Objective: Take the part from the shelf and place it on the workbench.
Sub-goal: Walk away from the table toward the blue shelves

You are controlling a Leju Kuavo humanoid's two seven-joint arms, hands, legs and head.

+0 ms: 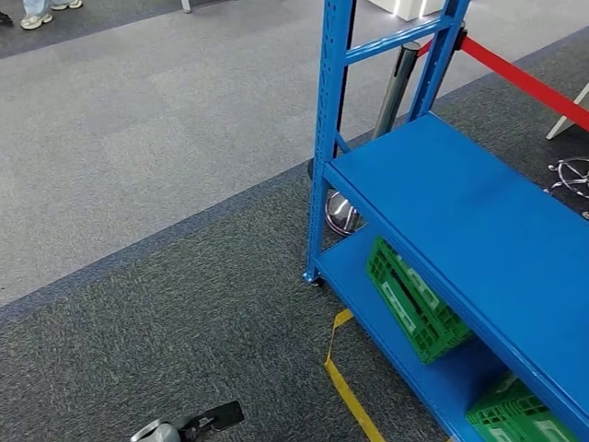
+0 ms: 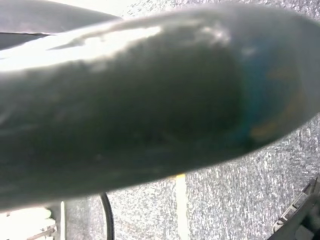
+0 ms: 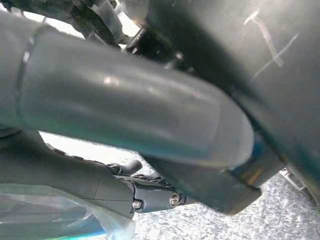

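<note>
At far left a person's shoes stand on the darker carpet beyond the pale one, well apart from the robot. Lower down, the left hand hangs low over the dark carpet; its dark fingers lie straight with nothing seen in them, but too little of it is visible to tell whether it is spread. A yellow tape line runs on the floor just before the blue shelf, whose lower board carries green crates, while a red barrier belt crosses behind it. At the right edge stands the shiny metal base of a stool, on the floor beyond the shelf. The right hand hangs by the robot's body, with clear film near it; whether it pinches anything I cannot tell. By my reading the task is barely begun: the reach, the grasp and the carry to the workbench all remain
</note>
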